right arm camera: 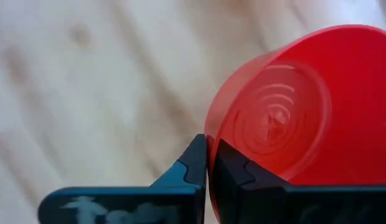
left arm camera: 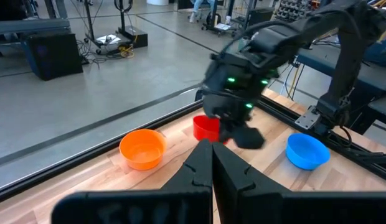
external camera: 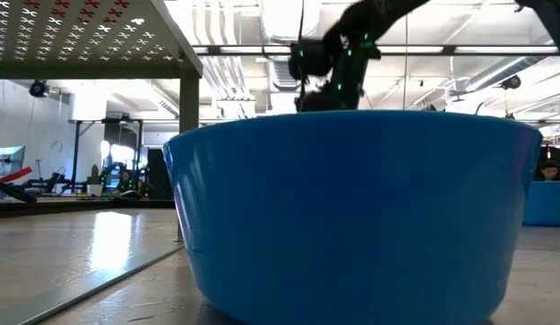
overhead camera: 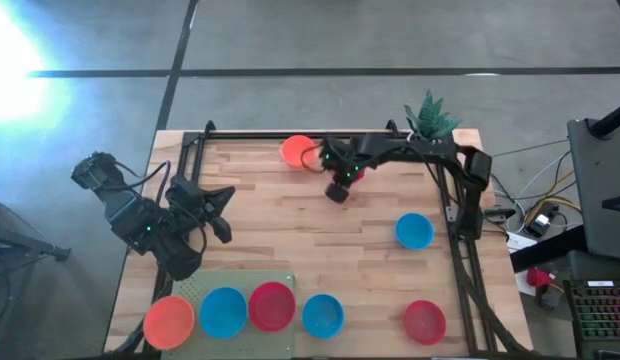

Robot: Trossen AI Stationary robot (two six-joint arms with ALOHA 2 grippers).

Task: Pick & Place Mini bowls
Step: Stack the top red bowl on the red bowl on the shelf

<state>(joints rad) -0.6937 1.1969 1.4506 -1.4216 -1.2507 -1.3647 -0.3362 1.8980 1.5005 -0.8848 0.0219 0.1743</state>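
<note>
the right gripper [overhead camera: 342, 185] is at about 12 o'clock on the table [overhead camera: 290, 250], its fingers [right arm camera: 199, 163] pressed together on the rim of a red mini bowl [right arm camera: 292, 112], which is tipped so its ringed inside faces the wrist camera. an orange mini bowl [overhead camera: 297, 151] sits just beside it at its 10 o'clock. the left gripper [left arm camera: 211, 168], at 9 o'clock, is pressed together and holds nothing.

Right claw [right arm camera: 207, 163] pinched closed, left claw [left arm camera: 212, 163] closed
</note>
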